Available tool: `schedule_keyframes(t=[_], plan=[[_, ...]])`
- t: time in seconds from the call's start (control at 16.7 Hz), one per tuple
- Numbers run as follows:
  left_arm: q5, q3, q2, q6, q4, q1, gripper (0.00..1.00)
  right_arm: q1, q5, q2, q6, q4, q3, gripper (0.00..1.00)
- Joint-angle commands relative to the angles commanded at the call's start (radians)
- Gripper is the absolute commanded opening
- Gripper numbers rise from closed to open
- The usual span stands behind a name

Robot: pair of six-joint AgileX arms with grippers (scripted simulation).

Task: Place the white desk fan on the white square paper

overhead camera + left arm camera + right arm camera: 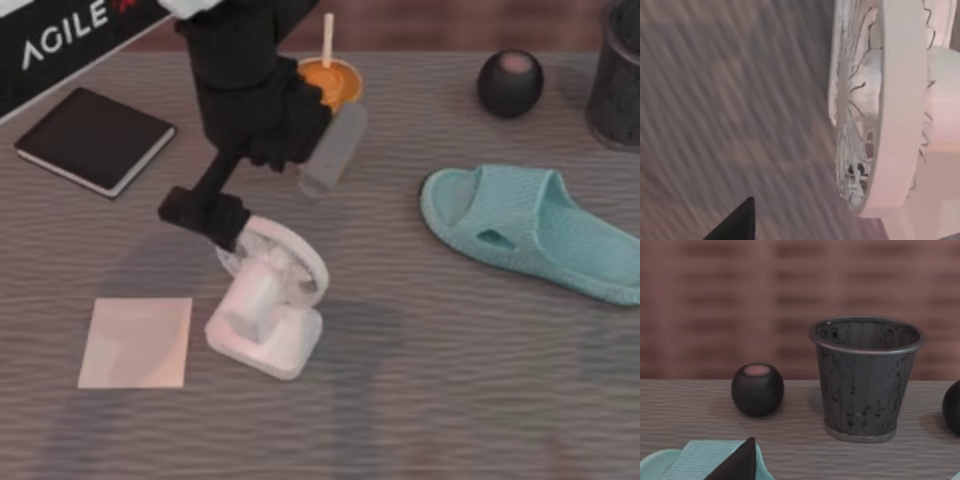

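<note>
Behind my left jaws stands an orange drink with a straw (328, 75); a black notebook (95, 139) lies off to their left; a teal slipper (530, 228), dark ball (510, 82) and dark bucket (866, 377) sit far right.

Grey rippled table (430, 380) (brownish slatted wall (790, 300) behind)

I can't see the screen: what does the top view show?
The left arm's gripper is at the head of the white desk fan, which stands just right of the white square paper. Around lie a black notebook, an orange drink and a teal slipper.
</note>
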State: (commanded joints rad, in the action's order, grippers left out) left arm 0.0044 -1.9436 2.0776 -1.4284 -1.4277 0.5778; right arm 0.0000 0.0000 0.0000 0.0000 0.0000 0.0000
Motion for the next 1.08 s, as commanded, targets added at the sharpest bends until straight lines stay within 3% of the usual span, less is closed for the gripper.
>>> schedule_keyframes(t=[0.42,0.84,1.08], plan=[[-0.001,-0.019,0.02,-0.013,-0.005,-0.001,1.0,0.0,0.0,0.0,0.0,0.0,0.0,1.0],[-0.002,0.157,0.02,-0.015,0.17,0.002,1.0,0.0,0.0,0.0,0.0,0.0,0.0,1.0],[-0.002,0.176,0.02,-0.015,0.188,0.002,1.0,0.0,0.0,0.0,0.0,0.0,0.0,1.0]])
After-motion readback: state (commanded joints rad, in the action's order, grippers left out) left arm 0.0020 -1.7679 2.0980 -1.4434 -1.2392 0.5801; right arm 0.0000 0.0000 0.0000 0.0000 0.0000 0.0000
